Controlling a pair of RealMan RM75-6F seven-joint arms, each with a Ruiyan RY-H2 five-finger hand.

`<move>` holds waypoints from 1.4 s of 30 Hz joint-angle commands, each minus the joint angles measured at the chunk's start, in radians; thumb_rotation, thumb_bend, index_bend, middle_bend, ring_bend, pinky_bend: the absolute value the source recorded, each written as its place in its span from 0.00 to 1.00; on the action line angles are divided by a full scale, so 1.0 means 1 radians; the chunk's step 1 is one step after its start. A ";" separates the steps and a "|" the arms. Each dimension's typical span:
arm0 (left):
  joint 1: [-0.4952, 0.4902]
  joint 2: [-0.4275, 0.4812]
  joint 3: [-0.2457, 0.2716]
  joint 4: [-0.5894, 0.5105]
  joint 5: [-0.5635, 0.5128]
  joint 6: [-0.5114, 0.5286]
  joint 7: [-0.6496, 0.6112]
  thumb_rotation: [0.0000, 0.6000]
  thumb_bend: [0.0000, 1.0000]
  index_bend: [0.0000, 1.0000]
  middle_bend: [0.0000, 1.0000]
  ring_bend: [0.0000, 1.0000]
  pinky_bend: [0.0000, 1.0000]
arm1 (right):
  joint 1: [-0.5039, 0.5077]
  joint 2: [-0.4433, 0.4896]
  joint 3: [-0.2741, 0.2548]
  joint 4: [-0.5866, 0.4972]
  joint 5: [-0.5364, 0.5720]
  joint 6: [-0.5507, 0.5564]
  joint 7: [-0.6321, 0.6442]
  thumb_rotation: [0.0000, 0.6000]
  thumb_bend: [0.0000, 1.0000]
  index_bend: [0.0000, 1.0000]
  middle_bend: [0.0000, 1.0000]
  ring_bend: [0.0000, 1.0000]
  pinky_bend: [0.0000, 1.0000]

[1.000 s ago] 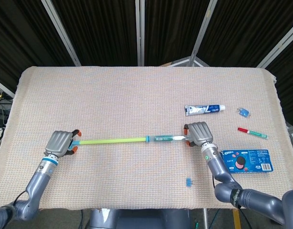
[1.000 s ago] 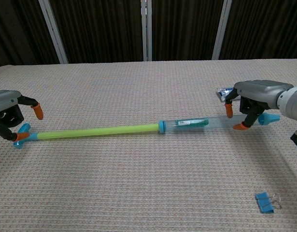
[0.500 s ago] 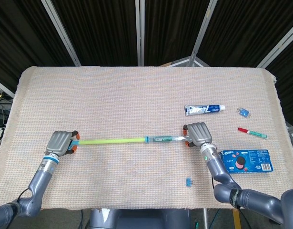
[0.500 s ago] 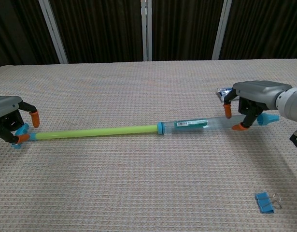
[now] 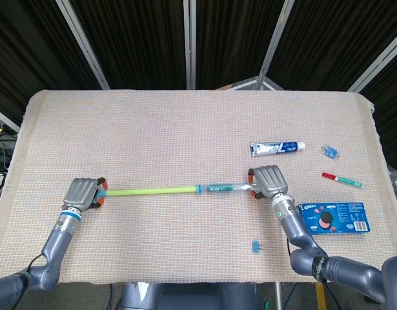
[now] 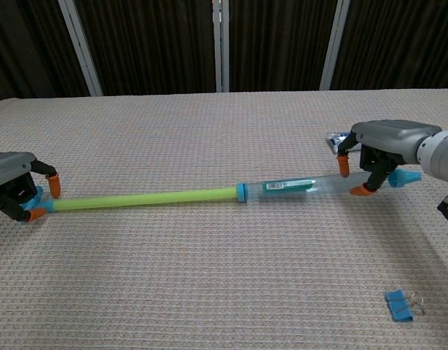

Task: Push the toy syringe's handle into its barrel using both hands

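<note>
Dark curtains with pale metal poles stand behind a table (image 5: 185, 123) covered in a beige woven cloth. Syringe (image 5: 179, 189) lies flat across the near half of the table, running side to side, its handle (image 6: 143, 197) drawn far out of the barrel (image 6: 296, 186). Handle is a long yellow-green rod; barrel is clear with a teal insert and a blue collar (image 6: 240, 192) where the rod enters. Left hand (image 6: 16, 193) is curled around the blue end of the handle, orange fingertips (image 6: 54, 186) either side of the rod. Right hand (image 6: 380, 153) is closed on the far end of the barrel, orange fingertips bracketing it, the blue tip showing beyond the palm. Past the barrel's right end lies a toothpaste tube (image 5: 277, 148). Further right of the syringe are a small blue clip (image 5: 330, 152), a red-and-green pen (image 5: 342, 179) and a blue cookie box (image 5: 334, 217). Near the front edge, right of the barrel, sits a blue binder clip (image 6: 401, 304).
</note>
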 commanded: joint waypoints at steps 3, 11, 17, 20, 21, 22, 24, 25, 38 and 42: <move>-0.004 -0.011 0.000 0.016 -0.022 -0.013 0.003 1.00 0.40 0.43 0.90 0.83 1.00 | 0.000 0.001 -0.002 0.000 -0.002 0.000 0.003 1.00 0.38 0.65 1.00 1.00 1.00; -0.007 -0.021 -0.004 0.033 -0.035 -0.013 -0.003 1.00 0.41 0.53 0.90 0.83 1.00 | 0.001 0.003 -0.002 0.001 -0.003 0.002 0.006 1.00 0.40 0.65 1.00 1.00 1.00; -0.008 -0.023 -0.006 0.033 -0.033 -0.003 -0.006 1.00 0.45 0.64 0.90 0.83 1.00 | 0.002 0.006 -0.007 -0.009 -0.007 0.004 0.002 1.00 0.40 0.65 1.00 1.00 1.00; -0.013 -0.022 -0.013 0.023 -0.037 0.000 -0.005 1.00 0.45 0.66 0.90 0.84 1.00 | 0.003 0.012 -0.010 -0.031 -0.011 0.007 -0.005 1.00 0.42 0.65 1.00 1.00 1.00; -0.015 -0.022 -0.016 0.020 -0.039 0.000 -0.004 1.00 0.45 0.67 0.90 0.84 1.00 | 0.004 0.014 -0.011 -0.039 -0.012 0.009 -0.009 1.00 0.42 0.65 1.00 1.00 1.00; -0.016 -0.022 -0.018 0.016 -0.041 0.000 -0.003 1.00 0.45 0.67 0.90 0.84 1.00 | 0.004 0.016 -0.011 -0.047 -0.011 0.010 -0.013 1.00 0.43 0.65 1.00 1.00 1.00; -0.021 -0.021 -0.023 0.006 -0.046 0.001 0.000 1.00 0.45 0.67 0.90 0.84 1.00 | 0.006 0.019 -0.009 -0.066 -0.006 0.012 -0.020 1.00 0.43 0.65 1.00 1.00 1.00; -0.023 -0.021 -0.026 0.001 -0.047 0.003 0.001 1.00 0.45 0.68 0.90 0.83 1.00 | 0.007 0.020 -0.008 -0.073 -0.003 0.013 -0.022 1.00 0.43 0.65 1.00 1.00 1.00; -0.072 -0.055 -0.053 -0.070 -0.080 0.018 0.074 1.00 0.45 0.69 0.90 0.83 1.00 | 0.039 -0.012 0.005 -0.116 0.026 0.027 -0.065 1.00 0.44 0.65 1.00 1.00 1.00; -0.093 -0.072 -0.064 -0.083 -0.097 0.020 0.101 1.00 0.45 0.69 0.90 0.84 1.00 | 0.049 -0.025 0.011 -0.121 0.031 0.031 -0.068 1.00 0.44 0.65 1.00 1.00 1.00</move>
